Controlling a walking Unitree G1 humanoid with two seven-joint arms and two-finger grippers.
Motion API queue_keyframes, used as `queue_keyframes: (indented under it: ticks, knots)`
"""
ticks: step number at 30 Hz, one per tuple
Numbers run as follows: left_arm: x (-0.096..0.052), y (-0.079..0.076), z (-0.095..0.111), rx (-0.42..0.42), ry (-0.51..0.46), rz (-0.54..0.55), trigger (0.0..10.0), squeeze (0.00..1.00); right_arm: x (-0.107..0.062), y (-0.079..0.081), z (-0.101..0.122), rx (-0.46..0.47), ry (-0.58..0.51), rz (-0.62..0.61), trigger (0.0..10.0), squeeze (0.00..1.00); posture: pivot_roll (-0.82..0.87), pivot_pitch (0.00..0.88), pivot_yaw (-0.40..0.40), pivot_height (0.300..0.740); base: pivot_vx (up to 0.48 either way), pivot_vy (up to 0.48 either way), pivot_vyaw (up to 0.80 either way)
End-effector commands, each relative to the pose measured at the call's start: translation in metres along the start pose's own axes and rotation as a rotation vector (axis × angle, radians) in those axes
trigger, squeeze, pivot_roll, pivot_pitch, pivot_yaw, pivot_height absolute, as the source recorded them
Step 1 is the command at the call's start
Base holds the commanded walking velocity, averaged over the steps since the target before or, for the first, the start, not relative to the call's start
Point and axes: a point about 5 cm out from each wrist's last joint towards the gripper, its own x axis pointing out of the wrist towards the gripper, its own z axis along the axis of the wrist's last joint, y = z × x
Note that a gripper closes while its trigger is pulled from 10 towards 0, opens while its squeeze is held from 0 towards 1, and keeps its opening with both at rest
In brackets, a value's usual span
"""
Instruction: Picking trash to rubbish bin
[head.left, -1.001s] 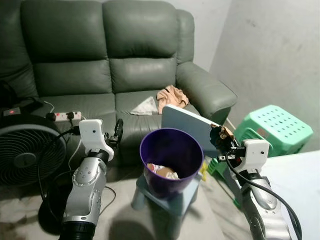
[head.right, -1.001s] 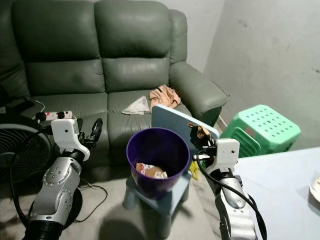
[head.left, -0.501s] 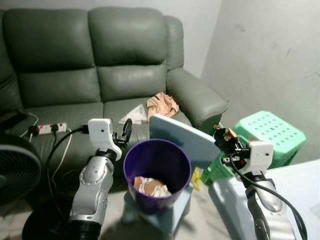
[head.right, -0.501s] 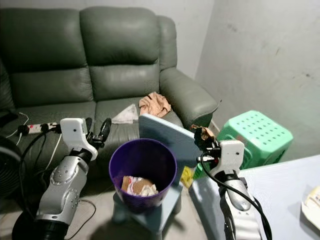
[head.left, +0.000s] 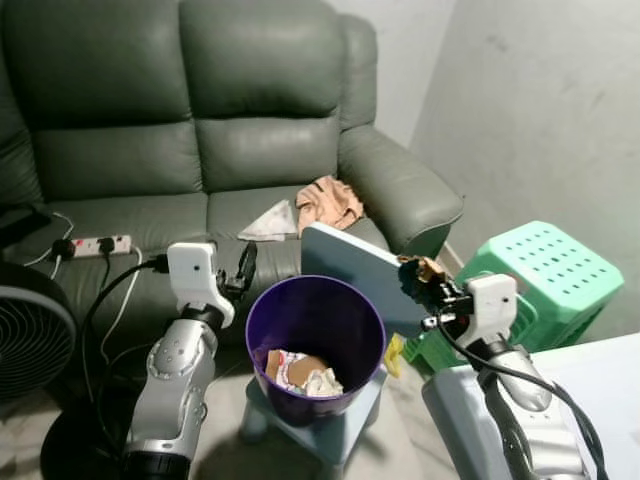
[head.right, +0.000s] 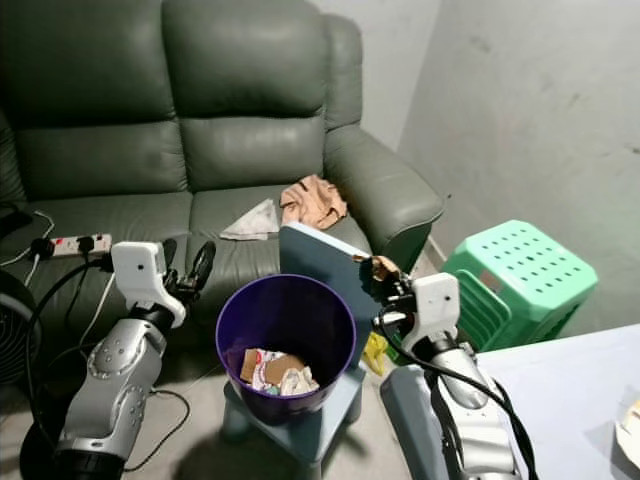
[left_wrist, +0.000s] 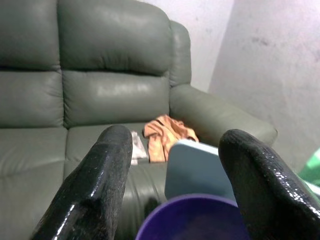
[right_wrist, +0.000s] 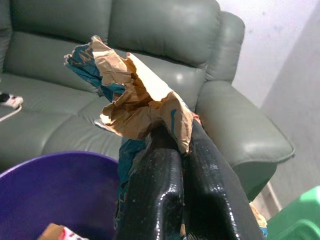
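right gripper (head.left: 418, 281) has its two black fingers (right_wrist: 170, 200) pressed together on a crumpled brown and teal paper wrapper (right_wrist: 132, 97), pinching it at its lower end. the wrapper's long axis runs up and away from the fingertips, so its ragged free end points upward and toward the sofa. the gripper is raised just beside the right edge of the round purple plastic rubbish bin (head.left: 262, 305), in front of a pale blue flat board (head.left: 355, 265) that leans behind the bin's rim; the wrapper is held at about rim height and to the right of the opening, not inside it.

the bin stands on a small light blue stool (head.left: 352, 420), and crumpled paper and cardboard scraps (head.left: 300, 370) lie at its bottom.

left gripper (head.left: 240, 272) is raised just beside the bin's left rim with its fingers (left_wrist: 95, 185) spread wide apart and nothing between them, pointing toward the sofa.

behind the bin is a dark green leather sofa (head.left: 200, 90). on its seat lie a crumpled peach cloth (head.left: 326, 200), a flat grey triangular cloth (head.left: 268, 221) touching it on the left, and a white power strip (head.left: 88, 244) with black plugs further left. a black floor fan (head.left: 25, 340) stands at the far left, and a mint green perforated plastic stool (head.left: 545, 270) sits to the right by the grey wall.
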Motion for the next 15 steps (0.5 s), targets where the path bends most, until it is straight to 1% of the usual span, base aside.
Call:
queue_keyframes:
  ticks: [1,4,5,6,10,13,15]
  knots:
    - [-0.005,-0.006,-0.001,0.004,0.012,-0.033,10.0,0.0,0.006,-0.004,0.004,-0.034,0.011,0.048,10.0,0.0,0.09,0.004,-0.105,0.74,0.0,0.0,0.0]
    - [-0.013,-0.011,-0.004,0.0,0.025,-0.062,10.0,0.0,0.012,-0.006,0.007,-0.043,0.02,0.096,10.0,0.0,0.1,0.017,-0.116,0.74,0.0,0.0,0.0]
    - [-0.018,-0.014,-0.006,0.004,0.038,-0.08,10.0,0.0,0.017,-0.005,0.01,-0.06,0.021,0.136,10.0,0.0,0.11,0.031,-0.125,0.74,0.0,0.0,0.0]
    - [-0.019,-0.015,-0.006,0.005,0.041,-0.084,10.0,0.0,0.017,-0.005,0.01,-0.065,0.021,0.143,10.0,0.0,0.11,0.031,-0.125,0.74,0.0,0.0,0.0]
    - [-0.031,-0.022,-0.009,-0.016,0.07,-0.137,10.0,0.0,0.027,0.0,0.011,-0.078,0.045,0.235,10.0,0.0,0.12,0.056,-0.146,0.74,0.0,0.0,0.0]
    - [-0.033,-0.022,-0.008,-0.011,0.07,-0.138,10.0,0.0,0.027,0.0,0.011,-0.082,0.045,0.241,10.0,0.0,0.13,0.065,-0.151,0.74,0.0,0.0,0.0]
    - [-0.042,-0.027,-0.009,-0.013,0.09,-0.172,10.0,0.0,0.034,0.006,0.013,-0.097,0.05,0.301,10.0,0.0,0.14,0.098,-0.167,0.74,0.0,0.0,0.0]
